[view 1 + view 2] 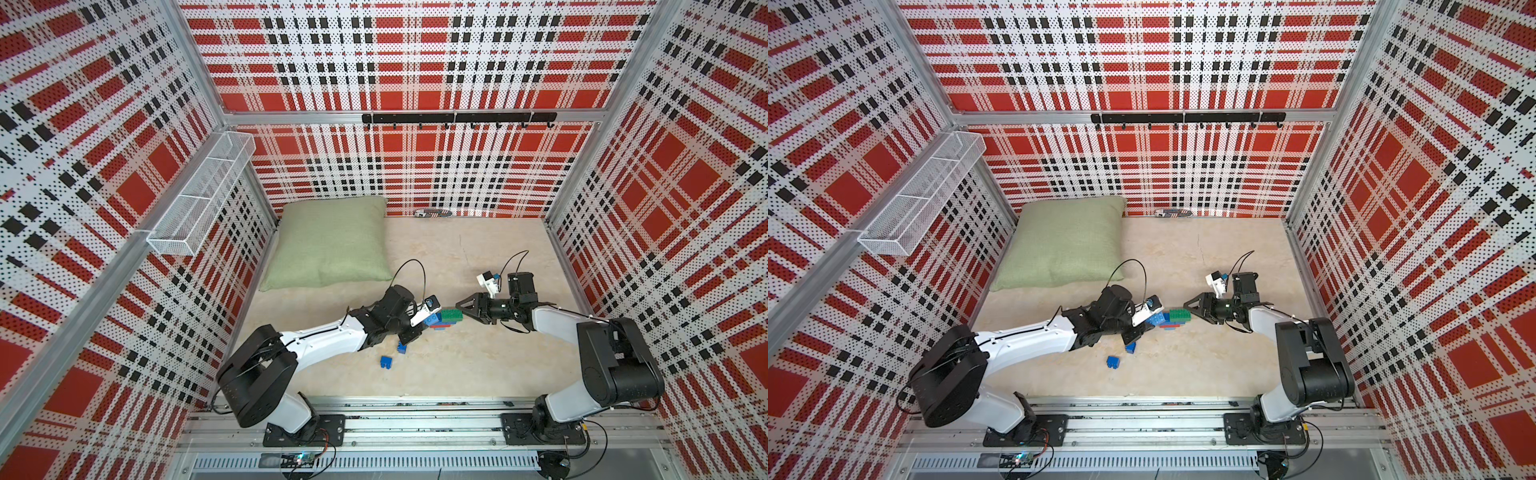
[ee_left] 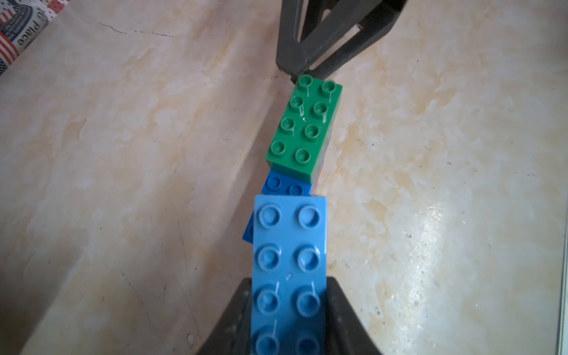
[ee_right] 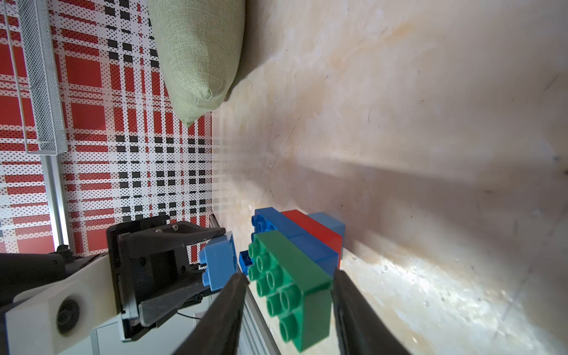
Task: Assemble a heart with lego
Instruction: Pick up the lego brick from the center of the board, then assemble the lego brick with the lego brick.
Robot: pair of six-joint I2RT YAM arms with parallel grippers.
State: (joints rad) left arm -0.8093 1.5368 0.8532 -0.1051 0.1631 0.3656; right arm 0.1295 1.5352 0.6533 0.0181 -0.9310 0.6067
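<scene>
The heart [image 1: 446,321] is a small cluster on the floor. Its green brick [image 2: 302,129] sits on top, over dark blue [image 3: 276,221], red [image 3: 310,227] and light blue bricks. My left gripper [image 2: 289,285] is shut on a light blue lego brick [image 1: 434,319]. That brick's free end hangs over the cluster's dark blue brick, just short of the green one. Whether it touches the cluster I cannot tell. My right gripper [image 3: 289,276] is open and straddles the far end of the green brick [image 3: 295,282]. One finger lies against the brick and a small gap shows at the studs.
Two loose dark blue bricks [image 1: 386,362] [image 1: 402,347] lie on the floor under the left arm. A green pillow [image 1: 328,245] fills the back left. A printed item [image 1: 433,214] lies at the back wall. A wire basket [image 1: 199,195] hangs on the left wall.
</scene>
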